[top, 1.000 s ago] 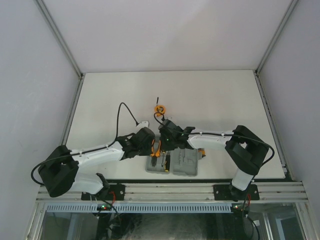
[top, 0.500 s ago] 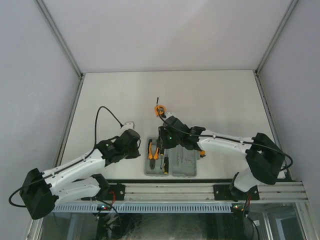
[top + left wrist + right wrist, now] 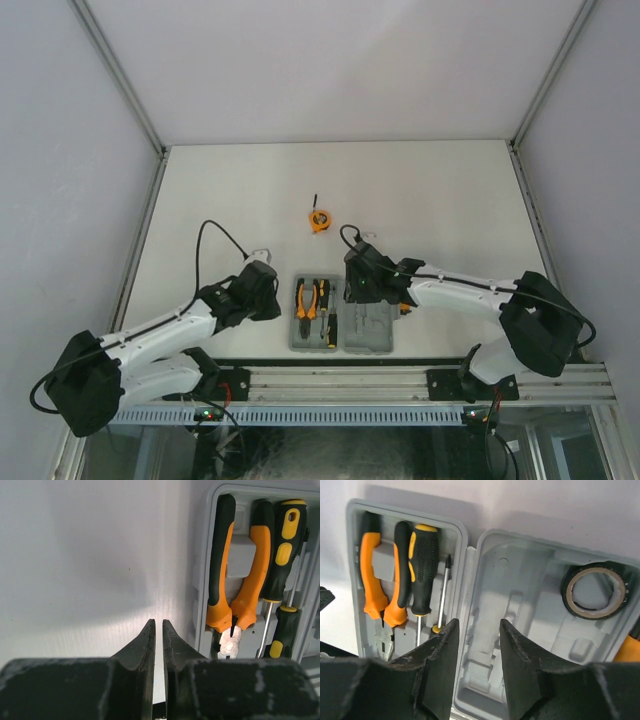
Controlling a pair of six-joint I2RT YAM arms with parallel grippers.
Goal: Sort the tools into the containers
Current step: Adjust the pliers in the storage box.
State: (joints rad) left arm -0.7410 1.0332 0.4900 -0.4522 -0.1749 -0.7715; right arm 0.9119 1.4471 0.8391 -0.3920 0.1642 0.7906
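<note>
The grey case (image 3: 370,330) lies open at the near table edge. Its left half holds the orange-handled pliers (image 3: 235,585), a large screwdriver (image 3: 422,570) and a thin one (image 3: 443,592). The dark ring (image 3: 594,591) sits in the right half. Far from the case, the round orange tape measure (image 3: 318,218) lies on the table. My left gripper (image 3: 158,622) hovers over bare table just left of the case, open only a crack and holding nothing. My right gripper (image 3: 479,625) is open and empty above the hinge and the right half.
An orange-black object (image 3: 627,650) shows at the case's right end, cut off by the frame edge. The case lies close to the metal rail (image 3: 340,380) at the table's near edge. Grey walls enclose the white table (image 3: 440,200).
The left arm drew back leftward, and the pliers now lie uncovered in the left half. The right gripper moved right over the hinge and opened wider. The left jaws parted slightly.
</note>
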